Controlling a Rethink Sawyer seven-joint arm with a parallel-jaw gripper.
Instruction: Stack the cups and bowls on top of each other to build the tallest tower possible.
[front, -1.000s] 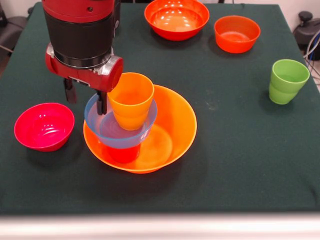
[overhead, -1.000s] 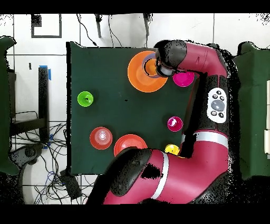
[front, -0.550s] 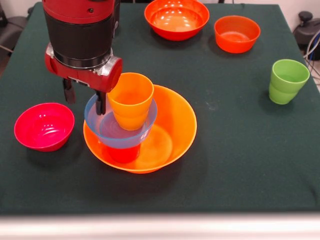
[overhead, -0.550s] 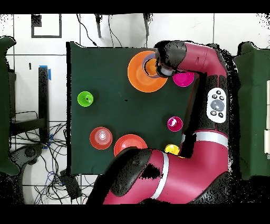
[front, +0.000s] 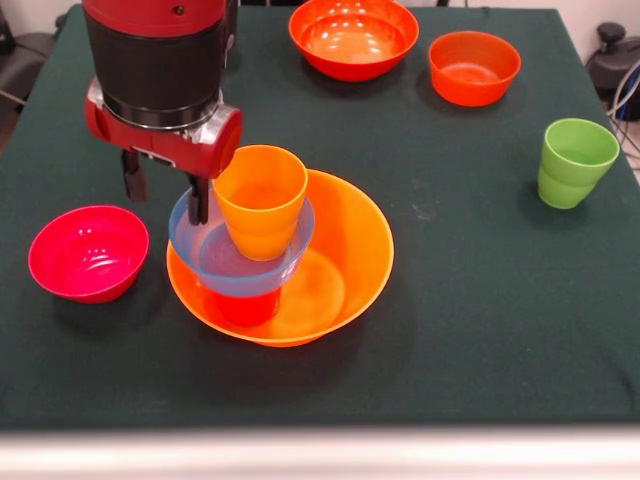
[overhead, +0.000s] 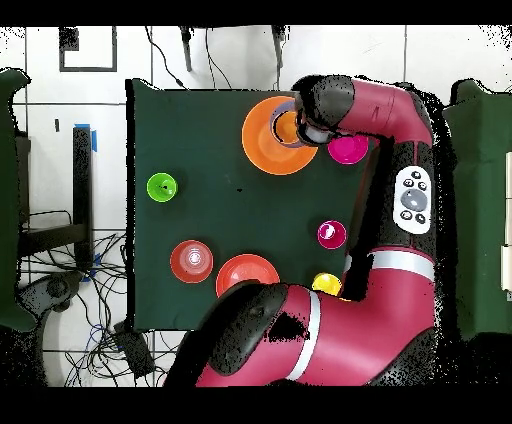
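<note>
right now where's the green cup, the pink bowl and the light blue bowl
green cup (front: 573, 165), front view, on its side wall
pink bowl (front: 88, 252), front view, on its inside
light blue bowl (front: 212, 250), front view, on its inside, left of the orange cup (front: 261, 200)

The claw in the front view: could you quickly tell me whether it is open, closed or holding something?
Claw: open, holding nothing; one finger hangs at the light blue bowl's rim beside the orange cup.

Tower (front: 262, 250): orange cup upright in light-blue bowl, orange bowl base.
</note>
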